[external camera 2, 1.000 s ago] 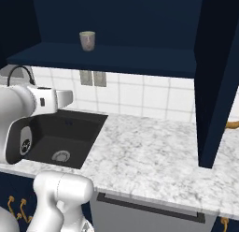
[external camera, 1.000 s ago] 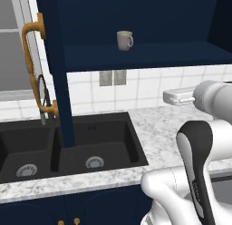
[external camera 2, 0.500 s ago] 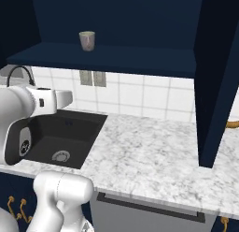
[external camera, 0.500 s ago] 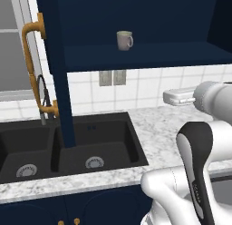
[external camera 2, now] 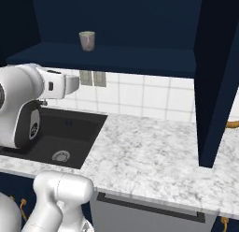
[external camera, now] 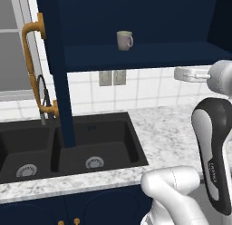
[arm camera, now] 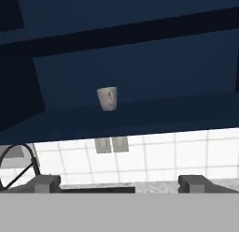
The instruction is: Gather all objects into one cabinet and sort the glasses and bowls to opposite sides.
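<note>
1. Only the arm has shifted over the last second: the gripper has risen towards cabinet level and the base views otherwise match the earlier ones.
2. The small dull grey-beige cylindrical mug [external camera: 124, 40] stands upright on the lower floor of the open dark navy-blue wall cabinet [external camera 2: 116, 58], towards its left part, handle to the right in the left base view.
3. The two-finger gripper [arm camera: 120, 183] hangs below cabinet level, well apart from the mug, fingers [arm camera: 45, 183] spread wide and empty.
4. With the arm in motion, gathering seems under way; the other mugs and bowl likely remain to be fetched.
</note>
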Tool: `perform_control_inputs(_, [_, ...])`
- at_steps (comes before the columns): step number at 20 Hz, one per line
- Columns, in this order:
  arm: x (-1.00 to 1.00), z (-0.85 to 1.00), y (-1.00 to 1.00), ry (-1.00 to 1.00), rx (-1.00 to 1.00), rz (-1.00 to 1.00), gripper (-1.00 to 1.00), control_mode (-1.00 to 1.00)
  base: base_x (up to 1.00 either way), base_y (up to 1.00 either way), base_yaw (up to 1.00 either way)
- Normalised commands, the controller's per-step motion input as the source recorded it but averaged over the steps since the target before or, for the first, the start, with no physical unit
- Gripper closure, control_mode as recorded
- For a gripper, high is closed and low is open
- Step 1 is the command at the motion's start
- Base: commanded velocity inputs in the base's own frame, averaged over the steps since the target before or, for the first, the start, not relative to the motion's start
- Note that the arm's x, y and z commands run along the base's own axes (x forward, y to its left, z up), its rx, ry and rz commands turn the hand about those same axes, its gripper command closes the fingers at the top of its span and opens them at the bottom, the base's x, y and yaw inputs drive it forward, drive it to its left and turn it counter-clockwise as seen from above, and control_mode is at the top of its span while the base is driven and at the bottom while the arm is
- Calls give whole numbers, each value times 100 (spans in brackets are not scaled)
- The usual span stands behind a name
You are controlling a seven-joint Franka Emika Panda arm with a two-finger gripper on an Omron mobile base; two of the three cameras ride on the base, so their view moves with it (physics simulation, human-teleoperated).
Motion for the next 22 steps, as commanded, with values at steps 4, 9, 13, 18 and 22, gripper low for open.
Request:
perform_control_inputs(4, [0,29,27,0,-1,7,-100,-100,0,0,0])
perform_control_inputs(9, [82,0,19,-1,-3,12,-100,-100,0,0,0])
perform_control_inputs(13, [61,0,0,-14,-2,17,-100,-100,0,0,0])
perform_control_inputs(18, [31,0,0,-21,-9,3,-100,-100,0,0,0])
perform_control_inputs(22, [24,-1,19,2,-11,0,-100,-100,0,0,0])
